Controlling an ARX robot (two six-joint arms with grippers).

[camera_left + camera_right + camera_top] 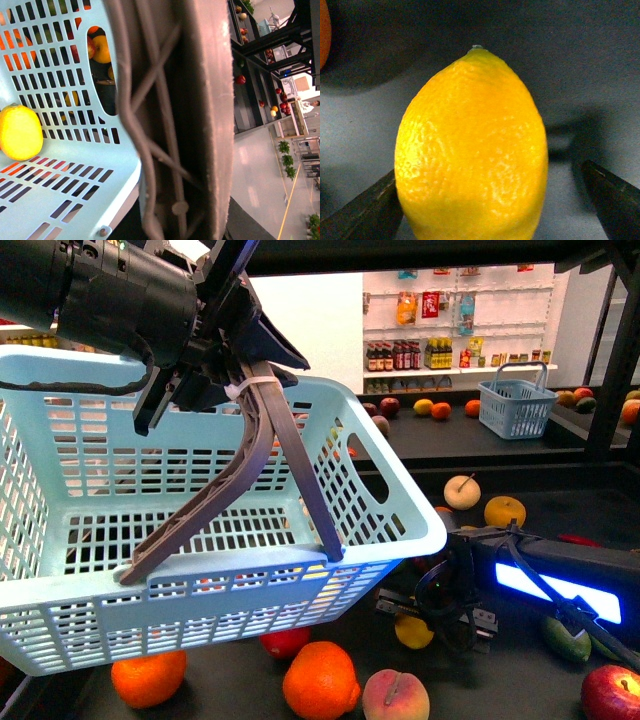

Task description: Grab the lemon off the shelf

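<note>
A deep-yellow lemon [472, 150] stands on the dark tray of the shelf [480, 680], filling the right wrist view. My right gripper [489, 167] is open around it, with one black finger [365, 210] close against one side and the other finger [615, 200] apart from the skin. In the front view that lemon [413, 631] shows small beneath the right gripper [432, 612]. My left gripper [240, 380] is shut on the grey basket handle [250, 460] and holds the light blue basket [60, 540] up. Another lemon [20, 131] lies inside the basket.
Two oranges [320, 680] [148, 677], a peach [395, 695], a red apple [612, 692] and a green fruit [568, 638] lie near the lemon. A second blue basket [517, 405] stands on the higher tier. White shelves of bottles [410, 355] are behind.
</note>
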